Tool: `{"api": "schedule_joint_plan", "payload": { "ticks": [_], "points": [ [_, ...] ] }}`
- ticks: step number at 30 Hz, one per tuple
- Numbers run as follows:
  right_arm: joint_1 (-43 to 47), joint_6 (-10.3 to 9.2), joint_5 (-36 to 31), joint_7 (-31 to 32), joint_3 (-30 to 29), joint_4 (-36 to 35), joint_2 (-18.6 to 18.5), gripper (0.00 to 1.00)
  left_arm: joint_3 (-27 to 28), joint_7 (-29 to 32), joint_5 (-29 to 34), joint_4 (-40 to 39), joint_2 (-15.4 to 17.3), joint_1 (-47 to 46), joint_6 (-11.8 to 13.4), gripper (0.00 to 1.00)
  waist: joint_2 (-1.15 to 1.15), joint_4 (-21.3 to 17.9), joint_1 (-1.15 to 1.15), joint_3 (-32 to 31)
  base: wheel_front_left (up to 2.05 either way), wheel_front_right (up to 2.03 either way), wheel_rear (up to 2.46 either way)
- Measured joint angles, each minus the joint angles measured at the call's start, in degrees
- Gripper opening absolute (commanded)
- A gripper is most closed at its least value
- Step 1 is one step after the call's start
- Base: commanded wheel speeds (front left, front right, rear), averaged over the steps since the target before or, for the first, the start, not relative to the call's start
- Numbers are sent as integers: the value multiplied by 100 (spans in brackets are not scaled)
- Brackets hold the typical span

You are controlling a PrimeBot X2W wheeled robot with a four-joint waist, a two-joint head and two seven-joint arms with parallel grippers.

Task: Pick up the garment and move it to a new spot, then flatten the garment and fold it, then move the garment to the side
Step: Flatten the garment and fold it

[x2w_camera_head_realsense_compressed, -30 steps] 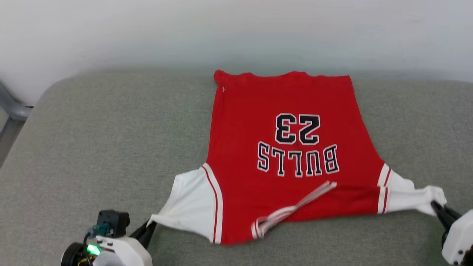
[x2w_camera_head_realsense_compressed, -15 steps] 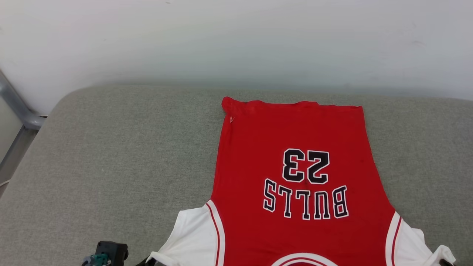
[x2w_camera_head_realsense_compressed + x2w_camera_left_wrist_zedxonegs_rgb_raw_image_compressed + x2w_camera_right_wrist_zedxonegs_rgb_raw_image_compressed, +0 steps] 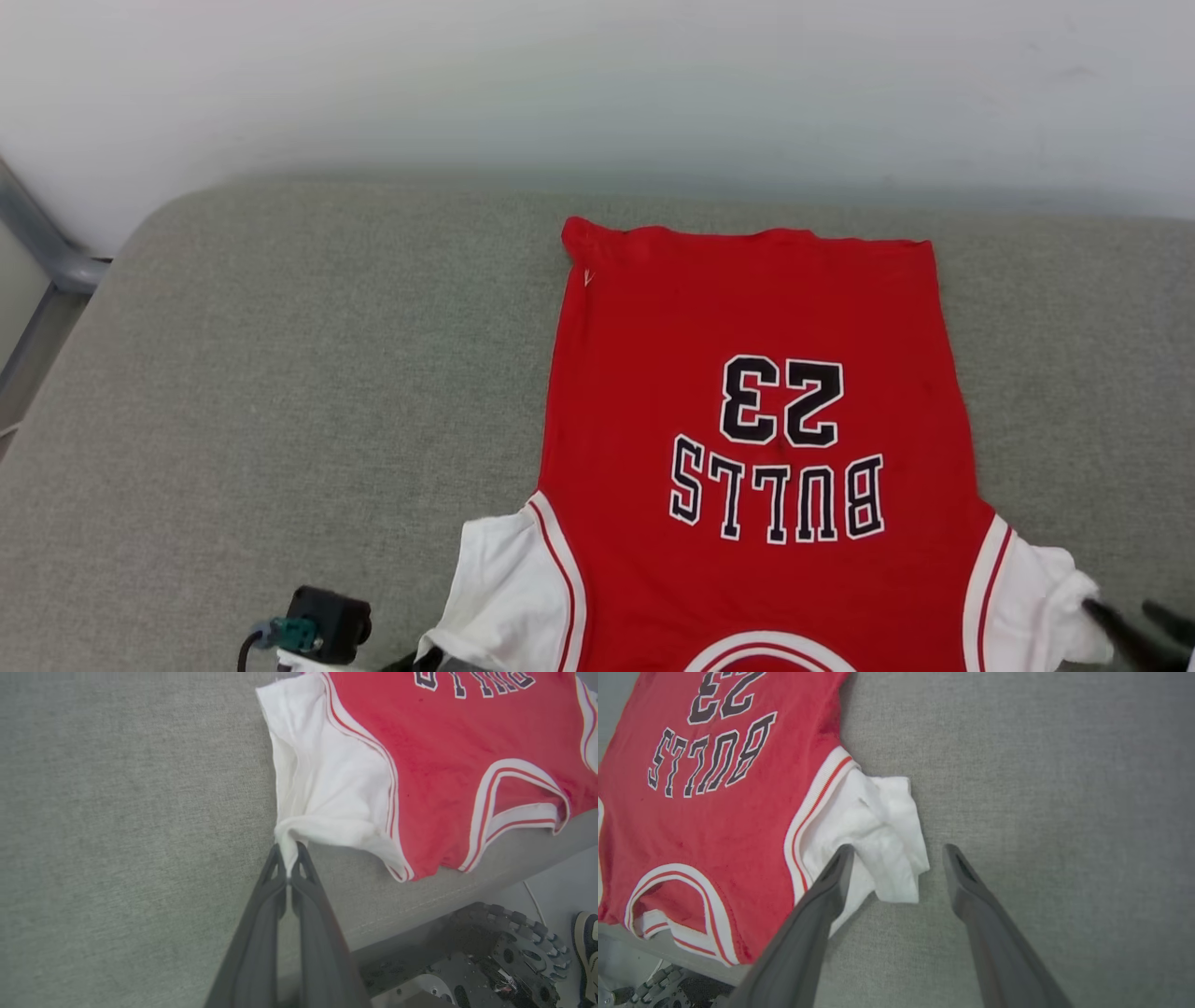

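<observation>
Red knit cloth lies spread face-up on my right half of the grey woven cushion [image 3: 280, 373]: the red short-sleeved jersey garment [image 3: 747, 373] has its hem toward the far edge by the wall and its neckline right at the near edge.

I judge this to be the flattening step, nearly finished. The left gripper [image 3: 289, 851] has its fingers pinched tight on the tip of the white left sleeve [image 3: 327, 779], drawing it to a point. The right gripper [image 3: 899, 848] stands wide open over the white right sleeve [image 3: 882, 826] and holds nothing.

That right sleeve sits bunched and doubled over (the body looks smooth enough). So I think the next move calls for the right fingers to close, and for the crumpled sleeve to be smoothed before any fold.

The black, white-outlined lettering [image 3: 780, 448] reads "BULLS" with "23", upside down from the head camera. A tiny tag [image 3: 586, 276] at the hem's far left corner is too small to read.
</observation>
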Motion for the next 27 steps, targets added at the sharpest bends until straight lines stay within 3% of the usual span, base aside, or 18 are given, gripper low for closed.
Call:
{"api": "schedule_joint_plan", "payload": {
  "ticks": [6,13,19,23,27],
  "points": [
    [-716,-1,249,735,-549,-622,-80,100,-44,291,253,-766,187,-250,196,0,0,100,1,386,0,0,0],
    [-2202,-1,-224,2212,-826,-977,-22,100,-87,655,492,-1484,318,-558,346,0,0,304,1,1002,0,0,0],
    [-3809,-1,-824,3307,-864,-514,29,100,-166,934,710,-1855,398,-814,387,0,0,585,2,1602,0,0,0],
    [-4863,-1,-1238,3741,-998,8,253,100,-159,962,777,-1970,322,-963,388,0,0,804,2,1992,0,0,0],
    [-5697,-1,-1880,3908,-1043,497,252,100,-171,942,873,-2015,223,-1084,385,0,0,1034,2,2352,0,0,0]
  ]
}}
